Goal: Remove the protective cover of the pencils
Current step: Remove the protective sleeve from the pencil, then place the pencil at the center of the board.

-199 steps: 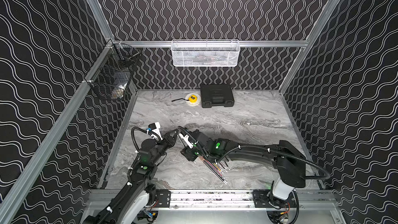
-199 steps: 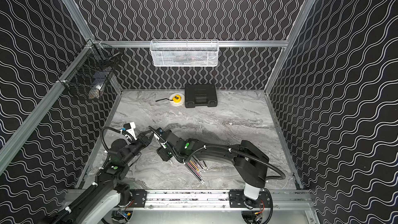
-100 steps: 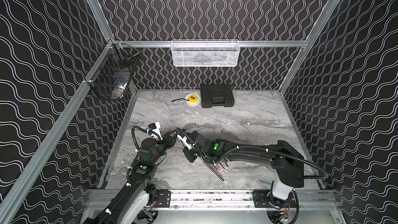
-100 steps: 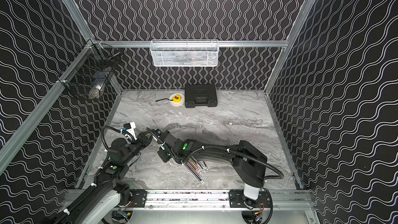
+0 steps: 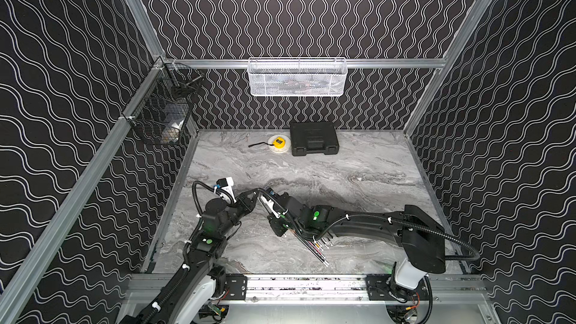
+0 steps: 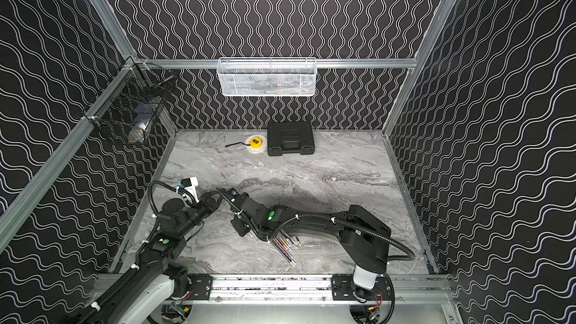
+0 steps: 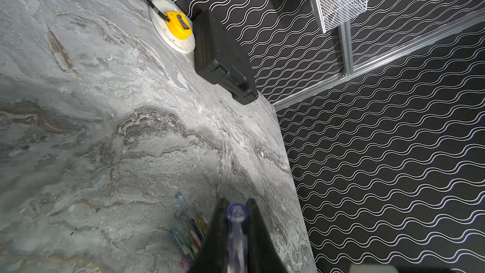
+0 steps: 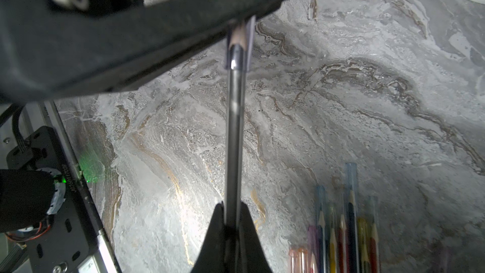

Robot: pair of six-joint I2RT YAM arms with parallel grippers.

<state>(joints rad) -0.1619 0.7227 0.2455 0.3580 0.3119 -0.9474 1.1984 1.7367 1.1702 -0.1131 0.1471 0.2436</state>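
Nearest the front rail, loose pencils are laid bundled on the marble tabletop, partly hidden under the right arm. In the right wrist view their tips are seen sheathed in tinted translucent caps. Just beyond, a single dark pencil is pinched by the right gripper, its jaws pressed onto the shaft. The sharpened end is seated in a bluish protective cover, which is clamped between the closed jaws of the left gripper. Farther back, a yellow tape measure on a white disc and a closed black case are set at the tabletop's far edge. Higher up, a black wire basket holding pale, indistinct items and a white mesh basket with unclear contents are hung.
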